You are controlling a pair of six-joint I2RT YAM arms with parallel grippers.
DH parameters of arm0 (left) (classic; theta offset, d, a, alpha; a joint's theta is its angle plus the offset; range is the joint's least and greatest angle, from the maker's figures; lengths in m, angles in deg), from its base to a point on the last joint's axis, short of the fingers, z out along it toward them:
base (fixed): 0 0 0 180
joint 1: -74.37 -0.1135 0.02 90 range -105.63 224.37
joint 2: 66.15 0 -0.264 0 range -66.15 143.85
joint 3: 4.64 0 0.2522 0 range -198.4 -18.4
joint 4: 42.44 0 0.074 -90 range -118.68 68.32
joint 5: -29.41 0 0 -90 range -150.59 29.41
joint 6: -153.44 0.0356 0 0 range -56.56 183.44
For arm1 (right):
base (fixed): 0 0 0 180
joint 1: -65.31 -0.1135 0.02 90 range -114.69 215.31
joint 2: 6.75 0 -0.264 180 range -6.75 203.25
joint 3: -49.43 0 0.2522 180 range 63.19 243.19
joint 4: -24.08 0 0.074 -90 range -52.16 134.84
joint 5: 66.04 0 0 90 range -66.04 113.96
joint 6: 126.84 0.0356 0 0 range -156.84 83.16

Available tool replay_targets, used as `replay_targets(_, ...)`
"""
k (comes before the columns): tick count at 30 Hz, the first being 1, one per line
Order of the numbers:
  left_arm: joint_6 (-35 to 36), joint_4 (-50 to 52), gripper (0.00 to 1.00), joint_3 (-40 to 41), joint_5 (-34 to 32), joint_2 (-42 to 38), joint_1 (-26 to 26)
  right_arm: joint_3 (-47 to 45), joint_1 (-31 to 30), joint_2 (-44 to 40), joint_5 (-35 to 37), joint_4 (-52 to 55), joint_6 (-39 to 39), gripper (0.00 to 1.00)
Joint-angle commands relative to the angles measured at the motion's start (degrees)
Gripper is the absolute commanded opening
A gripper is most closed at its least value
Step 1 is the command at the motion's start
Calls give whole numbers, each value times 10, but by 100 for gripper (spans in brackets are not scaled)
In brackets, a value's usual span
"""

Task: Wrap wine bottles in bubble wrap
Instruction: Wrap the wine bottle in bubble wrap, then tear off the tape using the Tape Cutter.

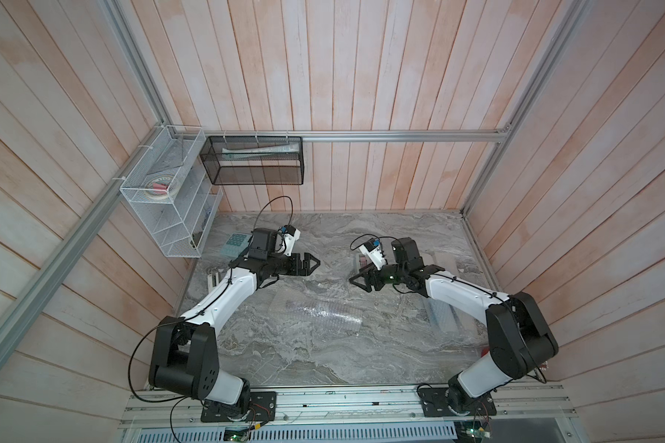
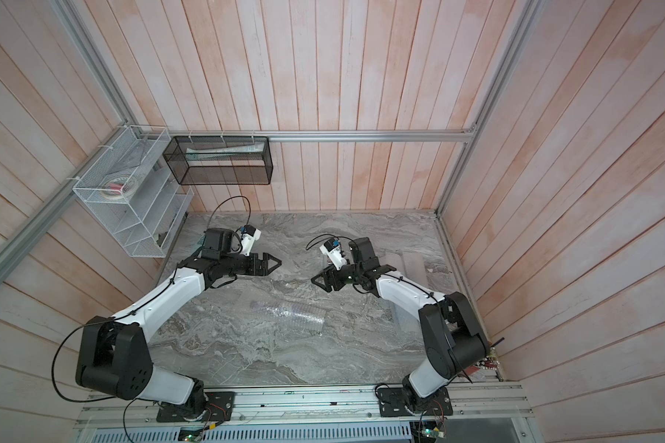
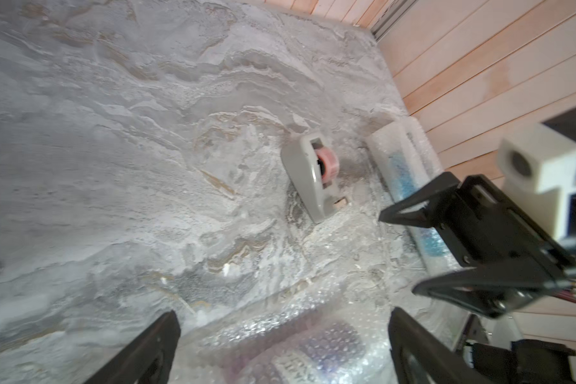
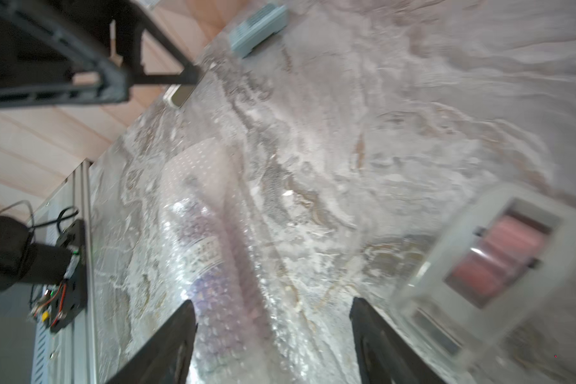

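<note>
A purple wine bottle with a white label lies rolled inside bubble wrap (image 1: 319,312) (image 2: 288,312) at the middle of the marble table. It shows through the wrap in the left wrist view (image 3: 313,349) and the right wrist view (image 4: 210,252). My left gripper (image 1: 312,264) (image 3: 283,319) hovers open behind the roll's left part. The right gripper (image 1: 358,284) (image 4: 271,302) hangs open behind its right part, nothing between its fingers. A blue bottle in bubble wrap (image 3: 401,169) lies near the right wall.
A grey tape dispenser (image 3: 310,179) (image 4: 489,266) with a pink roll stands just behind the right gripper. A blue-grey flat block (image 1: 235,243) sits at the back left. More bubble wrap (image 1: 444,314) lies under the right arm. A white wire rack (image 1: 162,199) and a black mesh basket (image 1: 254,161) hang on the walls.
</note>
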Motion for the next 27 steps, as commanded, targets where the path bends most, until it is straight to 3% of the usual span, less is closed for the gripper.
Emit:
replay_targets(1,-115,-59,100,21,37,-3,37,-10,34,-7,55,-10,78,73)
replay_targets(4,-224,-138,91,45,52,21,57,-13,70,2,76,-22,122,65)
replay_targets(9,-284,-175,81,7,37,98,101,-2,100,32,96,-30,147,58)
replay_targets(15,-325,-200,73,-72,33,211,151,19,113,96,83,-43,156,50)
replay_targets(27,-381,-238,56,-181,9,343,171,38,112,180,43,-85,172,44)
